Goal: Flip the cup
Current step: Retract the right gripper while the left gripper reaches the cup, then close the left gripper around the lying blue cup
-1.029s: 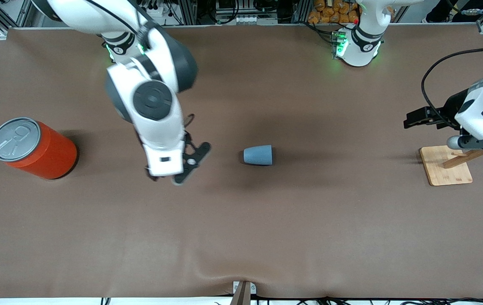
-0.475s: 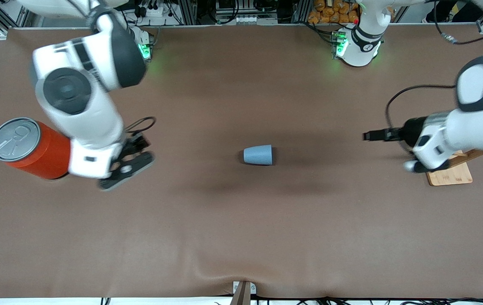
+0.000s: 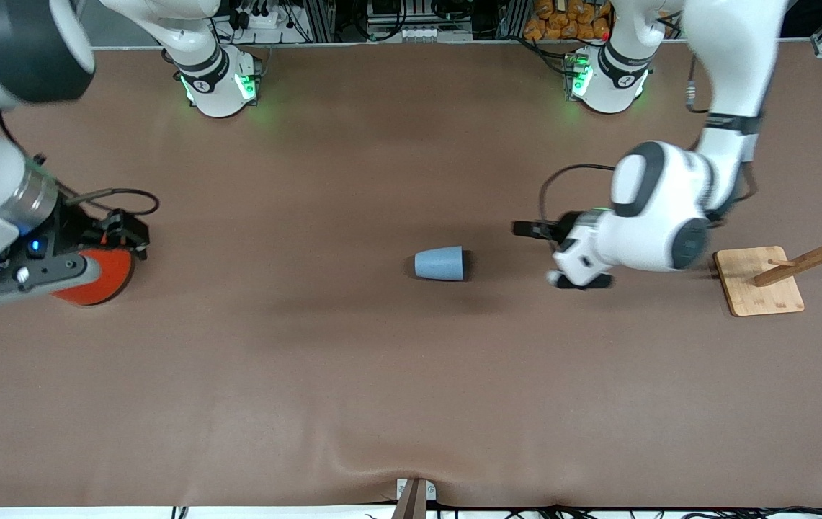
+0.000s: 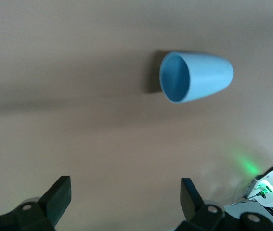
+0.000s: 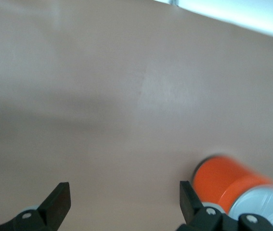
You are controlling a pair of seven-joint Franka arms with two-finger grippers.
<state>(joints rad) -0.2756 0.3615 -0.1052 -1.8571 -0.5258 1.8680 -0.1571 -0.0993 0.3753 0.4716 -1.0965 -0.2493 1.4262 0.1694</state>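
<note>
- I read this as the approach step: the cup (image 3: 439,264) lies on its side near the middle of the table (image 3: 411,375), untouched, and nothing has been flipped yet.
- In the left wrist view the cup's (image 4: 195,77) dark-blue mouth faces the camera; in the front view the mouth points toward the left arm's end of the table.
- My left pincer (image 3: 534,230) hangs well above the table, still short of the cup, on the side toward the left arm's end. Its fingers (image 4: 58,195) are spread wide and hold nothing.
- My right pincer (image 3: 14,277) sits over the orange can (image 3: 97,276) at the right arm's end, also spread and empty; I judge that arm to be waiting out of the way.
- Next I would need to bring the left pincer in until the spread fingers straddle the cup's wall near the rim, close gently, then lift and rotate the wrist so the cup comes to stand on the table. The taper means a grip too close to the narrow end could slip.
- Against the frames a second ago: the right arm has swept from between the cup and the can out to the can, now covering most of it.
- The left arm has swung from over the wooden stand (image 3: 760,281) in toward the cup.
- The cup has not shifted.
</note>
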